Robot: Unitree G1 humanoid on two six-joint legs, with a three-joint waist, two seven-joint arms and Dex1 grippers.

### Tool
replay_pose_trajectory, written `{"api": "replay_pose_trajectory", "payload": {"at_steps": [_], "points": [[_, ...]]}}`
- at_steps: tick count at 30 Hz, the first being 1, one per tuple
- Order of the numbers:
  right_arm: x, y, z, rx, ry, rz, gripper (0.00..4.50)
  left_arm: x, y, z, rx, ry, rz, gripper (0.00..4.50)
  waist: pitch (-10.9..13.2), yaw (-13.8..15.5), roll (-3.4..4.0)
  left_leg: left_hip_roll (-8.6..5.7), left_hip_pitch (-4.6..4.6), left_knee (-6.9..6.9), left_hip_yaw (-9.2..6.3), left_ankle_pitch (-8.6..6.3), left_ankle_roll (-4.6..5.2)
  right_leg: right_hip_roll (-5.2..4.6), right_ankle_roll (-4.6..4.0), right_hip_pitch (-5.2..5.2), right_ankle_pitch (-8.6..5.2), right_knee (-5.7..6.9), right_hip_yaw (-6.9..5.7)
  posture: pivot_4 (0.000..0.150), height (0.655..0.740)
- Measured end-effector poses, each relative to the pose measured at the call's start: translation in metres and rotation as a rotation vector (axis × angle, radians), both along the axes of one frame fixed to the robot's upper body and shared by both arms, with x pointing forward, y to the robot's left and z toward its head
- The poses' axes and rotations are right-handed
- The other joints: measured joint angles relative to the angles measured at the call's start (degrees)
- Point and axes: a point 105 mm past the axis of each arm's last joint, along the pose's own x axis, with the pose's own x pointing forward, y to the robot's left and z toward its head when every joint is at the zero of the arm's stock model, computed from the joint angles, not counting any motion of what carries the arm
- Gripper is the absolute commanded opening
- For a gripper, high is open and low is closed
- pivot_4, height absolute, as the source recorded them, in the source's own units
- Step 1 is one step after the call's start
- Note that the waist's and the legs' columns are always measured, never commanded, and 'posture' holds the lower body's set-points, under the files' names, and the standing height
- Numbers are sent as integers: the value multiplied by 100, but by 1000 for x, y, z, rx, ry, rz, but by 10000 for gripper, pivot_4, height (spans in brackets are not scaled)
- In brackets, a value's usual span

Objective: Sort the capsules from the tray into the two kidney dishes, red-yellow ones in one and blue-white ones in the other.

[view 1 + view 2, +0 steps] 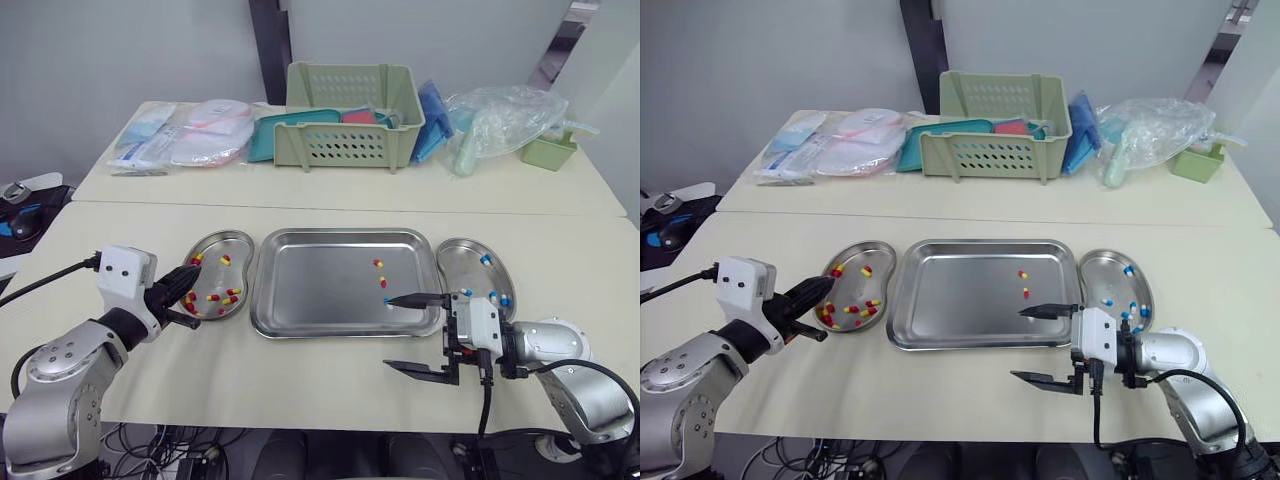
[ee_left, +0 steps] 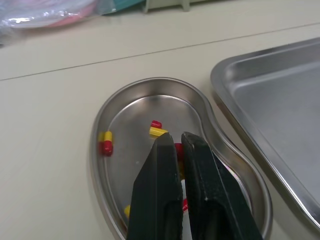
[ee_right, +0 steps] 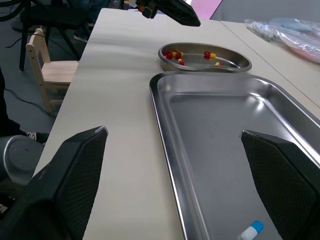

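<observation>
The left pincer (image 1: 192, 272), clenched, hovers over the left dish (image 1: 237, 240) of red-yellow capsules (image 1: 229, 298). The right pincer (image 1: 388, 333) gapes wide at the tray's (image 1: 340, 332) near right corner, beside a blue-white capsule (image 3: 251, 230).

My left end effector (image 1: 820, 288), black fingers together, hangs over the outer edge of the left steel kidney dish (image 1: 880, 252) of red-yellow capsules (image 1: 848, 309). Two stray red-yellow capsules (image 1: 1022, 274) lie in the rectangular steel tray (image 1: 950, 300). My right end effector (image 1: 1043, 345) gapes wide at the tray's near right corner.
</observation>
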Motion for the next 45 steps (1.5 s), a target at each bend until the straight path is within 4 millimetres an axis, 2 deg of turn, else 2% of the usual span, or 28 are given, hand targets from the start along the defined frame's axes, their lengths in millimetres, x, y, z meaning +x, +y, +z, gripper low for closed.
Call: {"api": "replay_pose_trajectory", "payload": {"at_steps": [3,14,21,24,26,29,31,34,39,43,45], "points": [[1,0,1,-3,1,3,45000,4,6,3,-6,-32,50,7891,0,-3,0,0,0,0,0,0,0,0,0,0,0,0,0,1500,7400],[1,3,1,-7,18,0,45000,5,7,8,-17,-76,81,44089,0,-6,0,0,-1,-1,1,0,0,0,0,-2,0,0,1,1500,7400],[1,2,3,-6,10,-13,45000,-1,5,0,-57,-42,57,44089,0,-6,0,0,-1,-2,2,0,0,0,0,-2,0,0,2,1500,7400],[4,-4,8,-6,-11,-49,45000,-9,13,0,-54,-40,58,44089,0,-6,0,0,-1,-3,2,0,0,0,0,-3,0,0,2,1500,7400],[8,-23,12,-18,-18,-142,45000,-24,35,4,-23,-51,65,44634,1,-12,-1,0,-4,-8,8,-1,0,0,-1,-8,-1,-5,6,1500,7400],[14,-65,16,-81,-11,-297,45000,-53,81,3,50,-4,136,44634,2,-26,1,-1,-1,-12,17,-2,2,-1,-1,-10,-1,-9,13,1500,7400],[16,-87,20,-121,-8,-348,45000,-70,94,-11,52,64,131,44634,3,-20,2,-1,1,-10,19,-2,2,-2,-1,-6,-1,-6,11,1500,7400],[20,-138,25,-214,23,-468,45000,-101,117,-37,52,199,132,44634,4,-21,0,-1,5,-10,21,-2,2,-2,-1,-2,-1,-7,11,1500,7400],[19,-186,24,-313,84,-538,45000,-120,140,-46,103,255,131,44634,4,-9,-2,1,4,-12,22,-2,3,-3,-2,0,-1,-8,8,1500,7400],[16,-217,23,-391,129,-579,45000,-123,144,-47,121,247,127,44634,5,-26,1,4,5,-13,24,-2,3,-2,-2,-2,-1,-7,10,1500,7400],[15,-224,24,-391,132,-594,45000,-121,143,-46,127,235,118,44634,5,-28,1,4,5,-13,25,-2,2,-2,-2,-2,-1,-7,10,1500,7400]]}}
